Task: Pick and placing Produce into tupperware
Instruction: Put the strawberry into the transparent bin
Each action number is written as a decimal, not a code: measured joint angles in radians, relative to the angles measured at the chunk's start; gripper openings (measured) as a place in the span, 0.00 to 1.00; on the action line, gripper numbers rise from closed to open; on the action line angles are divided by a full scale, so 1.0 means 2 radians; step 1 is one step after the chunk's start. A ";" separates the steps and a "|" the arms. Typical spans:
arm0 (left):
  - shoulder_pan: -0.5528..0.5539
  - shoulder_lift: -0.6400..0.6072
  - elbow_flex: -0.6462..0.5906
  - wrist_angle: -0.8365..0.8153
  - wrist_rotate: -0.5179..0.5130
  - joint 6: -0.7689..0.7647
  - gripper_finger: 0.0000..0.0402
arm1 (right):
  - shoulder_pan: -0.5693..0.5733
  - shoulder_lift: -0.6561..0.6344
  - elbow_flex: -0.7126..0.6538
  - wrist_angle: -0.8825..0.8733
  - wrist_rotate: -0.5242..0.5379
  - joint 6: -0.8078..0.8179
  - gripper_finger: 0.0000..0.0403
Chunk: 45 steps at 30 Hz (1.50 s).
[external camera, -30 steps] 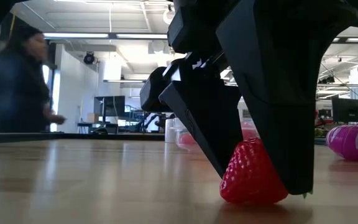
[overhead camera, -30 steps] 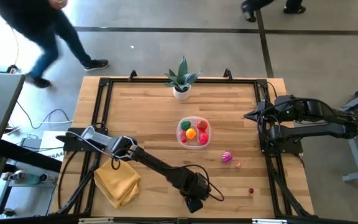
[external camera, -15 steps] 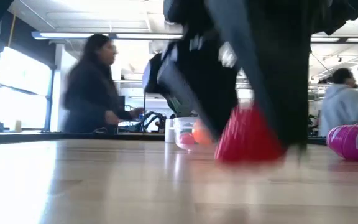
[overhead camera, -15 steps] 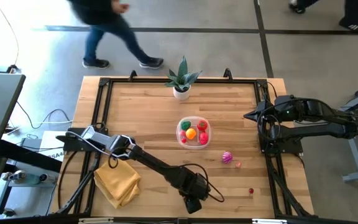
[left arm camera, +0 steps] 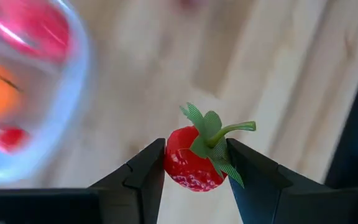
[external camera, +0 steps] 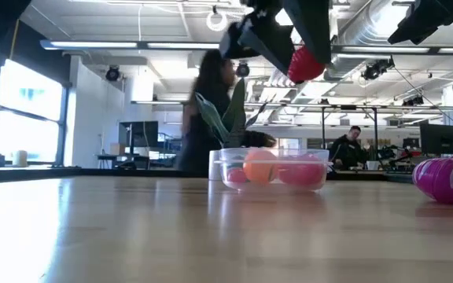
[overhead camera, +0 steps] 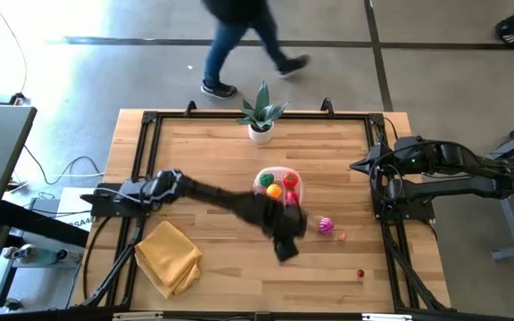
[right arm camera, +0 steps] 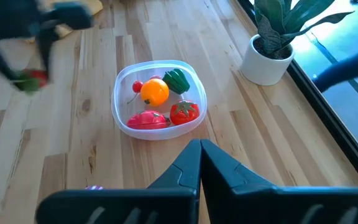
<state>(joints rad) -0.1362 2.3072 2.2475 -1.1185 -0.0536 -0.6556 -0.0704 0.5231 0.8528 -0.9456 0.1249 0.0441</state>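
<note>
High view: left gripper [overhead camera: 286,234] near tupperware [overhead camera: 277,189], w/ produce inside; right gripper [overhead camera: 357,165] parked at table's right edge.
Low view: strawberry [external camera: 307,63] held aloft above tub.
Left wrist: jaws clamp strawberry.
Right wrist: jaws closed, empty.
</note>
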 joint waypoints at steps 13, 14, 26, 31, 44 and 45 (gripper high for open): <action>0.134 -0.006 0.000 -0.038 0.019 0.118 0.38 | 0.000 0.000 0.000 0.000 0.000 0.000 0.00; 0.139 -0.001 0.000 -0.034 0.020 0.122 0.38 | 0.000 0.000 0.000 0.000 0.000 0.000 0.00; 0.137 0.030 0.000 -0.053 0.047 0.146 0.38 | 0.000 0.000 0.000 0.000 0.000 0.000 0.00; 0.129 0.049 0.000 -0.052 0.044 0.141 0.38 | 0.000 0.000 0.000 0.000 0.000 0.000 0.00; 0.127 0.075 0.000 -0.068 0.029 0.133 0.38 | 0.000 0.000 0.000 0.000 0.000 0.000 0.00; 0.127 0.075 0.000 -0.069 0.029 0.133 0.38 | 0.000 0.000 0.000 0.000 0.000 0.000 0.00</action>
<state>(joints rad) 0.1177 2.4573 2.2471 -1.2574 0.0036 -0.3895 -0.0704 0.5232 0.8532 -0.9459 0.1248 0.0443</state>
